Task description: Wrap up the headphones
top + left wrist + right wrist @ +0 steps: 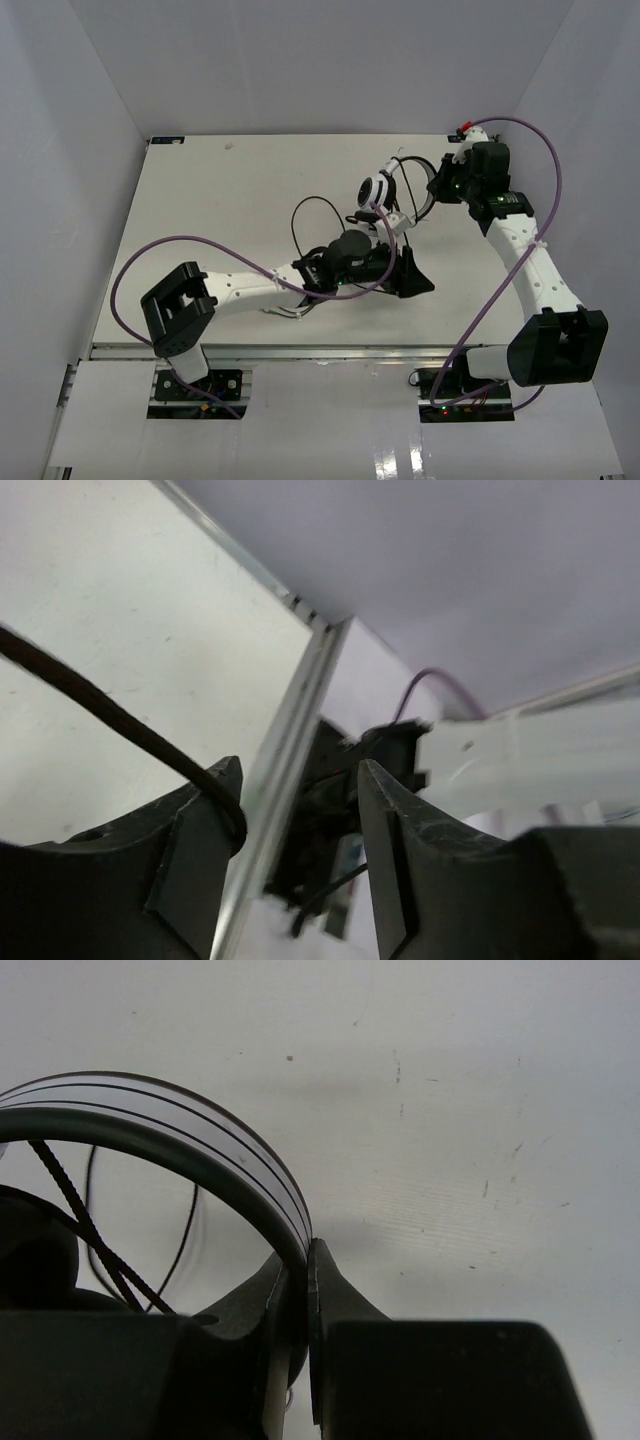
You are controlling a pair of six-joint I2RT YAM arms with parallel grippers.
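while the right gripper point(308, 1265) clamps the headphones point(205, 1150), the left gripper point(300, 790) stands apart, cable point(100, 712) across one finger.

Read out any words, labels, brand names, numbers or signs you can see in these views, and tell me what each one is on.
No text can be read in any view.
Headphones: no brand or label legible on the ear cup or the headband.
Table: only specks and scuffs, no writing.
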